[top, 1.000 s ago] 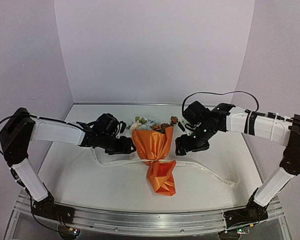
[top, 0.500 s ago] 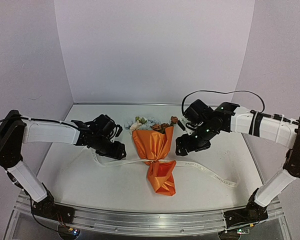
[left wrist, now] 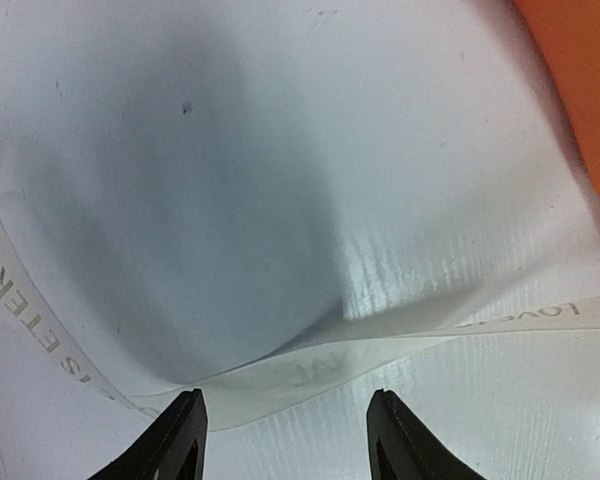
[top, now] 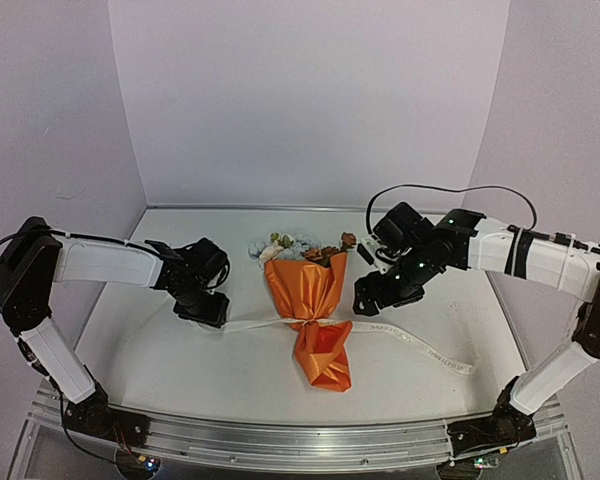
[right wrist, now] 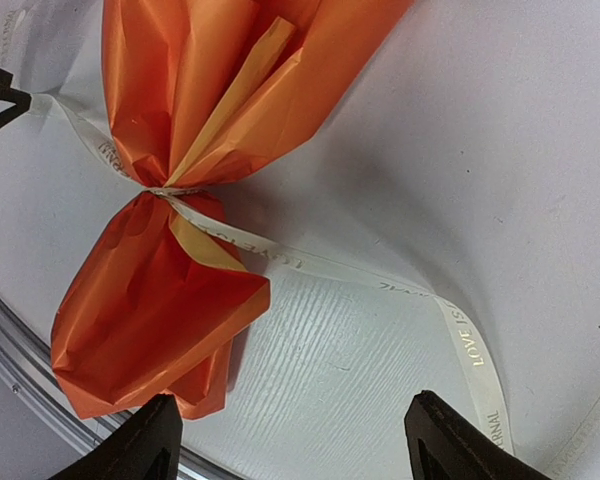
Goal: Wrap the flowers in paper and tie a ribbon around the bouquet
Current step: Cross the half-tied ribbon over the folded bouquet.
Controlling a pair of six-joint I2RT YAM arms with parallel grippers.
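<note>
Both the left claw (left wrist: 287, 412) and right claw (right wrist: 290, 415) gape empty over the ribbon (left wrist: 320, 365) trailing across the desk (top: 180, 360) either side of the bouquet (top: 307, 300), so a skewed pinch could miss it or tug the wrap loose.

In the top view the left end effector (top: 208, 312) is covering its own fingertips and the left end of the ribbon (top: 410, 344) beneath it, and the ribbon's lettering is coming out too small to read. The paper (top: 308, 290) is hiding the stems of the flowers (top: 300, 248), whose blooms are blurring together at upper centre. In the left wrist view the bottom edge is cutting off the fingers (left wrist: 185, 440) just below their tips. The ribbon is running off both sides, and the paper is showing only as an orange corner at upper right. In the right wrist view the top edge is cropping the paper's wide end, and the ribbon is leaving the frame at lower right
</note>
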